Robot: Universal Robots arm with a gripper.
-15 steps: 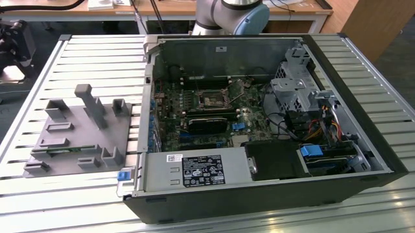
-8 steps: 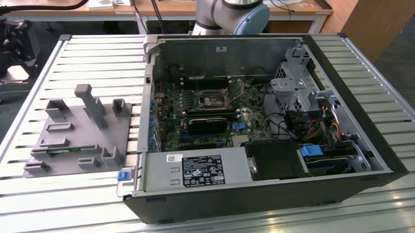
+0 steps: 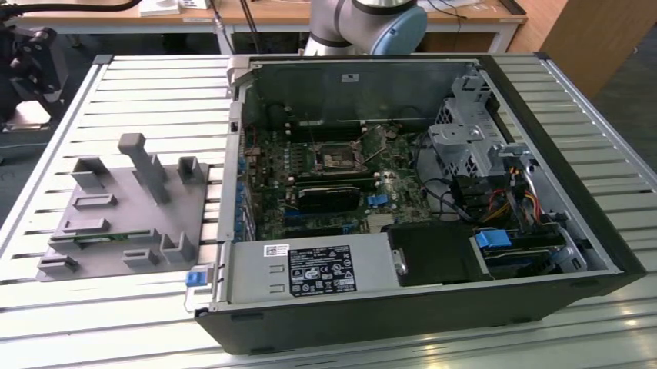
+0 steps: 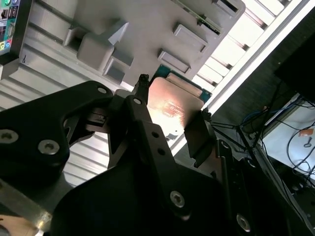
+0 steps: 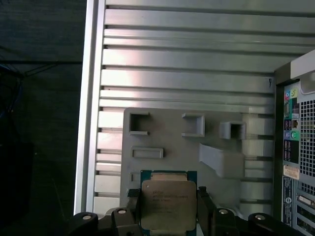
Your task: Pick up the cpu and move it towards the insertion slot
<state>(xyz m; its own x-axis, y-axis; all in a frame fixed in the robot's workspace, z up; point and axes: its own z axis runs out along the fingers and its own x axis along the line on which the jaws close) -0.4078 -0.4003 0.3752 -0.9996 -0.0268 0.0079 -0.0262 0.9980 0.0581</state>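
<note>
— Holding anything, that claw [image 5: 168, 192]?

— Yes. Its two fingers [image 5: 133, 206] are clamped on the chip [image 5: 167, 204], one on each side. You can see that in both wrist views.

— Where is the chip?

— In the claw, lying flat, with its silvery top facing the camera in the first wrist view. Behind it is a grey plastic holder [image 5: 187, 142], which lies on the table [image 5: 187, 59]. The chip does not touch the holder.

— And the socket?

— The socket [image 3: 339, 157] is inside the open computer case [image 3: 411, 315], on the green board, about in its middle. It has a shiny frame and a dark centre.

— Are the holder and the case close?

— In the exterior view the holder sits near the table's edge at the exterior view's left. The case stands just beside it, toward the exterior view's right. The arm [image 3: 370, 23] rises by the table's far edge, behind the case.
</note>
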